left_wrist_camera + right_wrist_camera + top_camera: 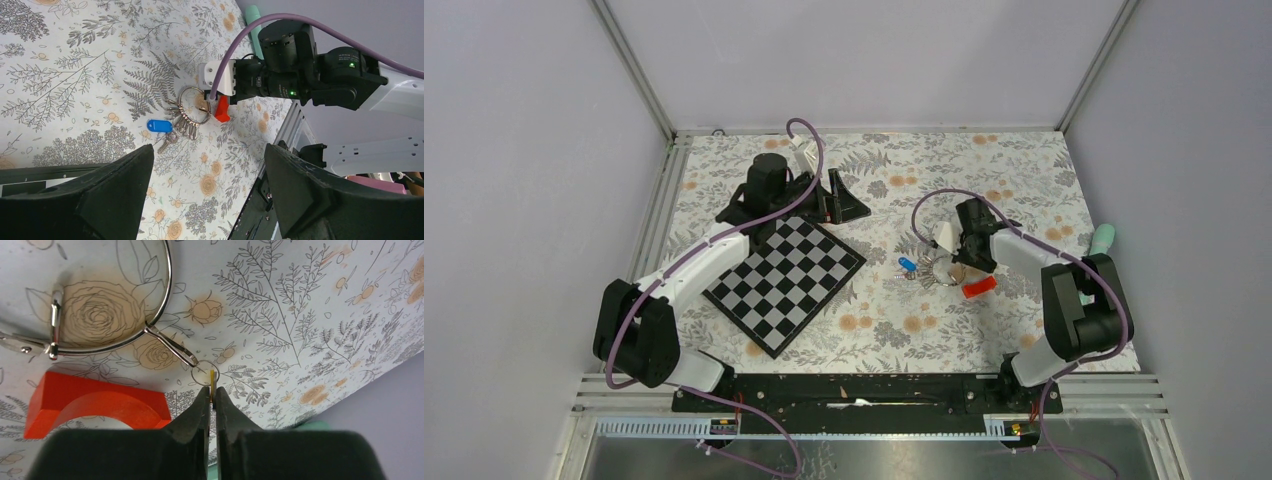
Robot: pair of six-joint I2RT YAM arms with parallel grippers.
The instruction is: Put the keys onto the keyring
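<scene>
The keyring (195, 105), a thin silver ring, lies on the floral cloth with a fan of silver keys (183, 123) on it and a blue-capped key (160, 125) beside them. In the right wrist view the keyring (159, 315) carries a clasp that leads to a small ring (202, 374). My right gripper (212, 392) is shut on a thin yellowish-gold key head (213, 379), seen edge-on at that small ring. From above, the right gripper (954, 260) sits to the right of the keys (927, 268). My left gripper (832, 200) hangs open over the board's far corner, holding nothing.
A red arched block (95, 401) lies right beside the keyring, left of my right fingers. A black-and-white chessboard (789, 280) lies under the left arm. A pale green object (1104, 238) rests at the table's right edge. Metal rails border the cloth.
</scene>
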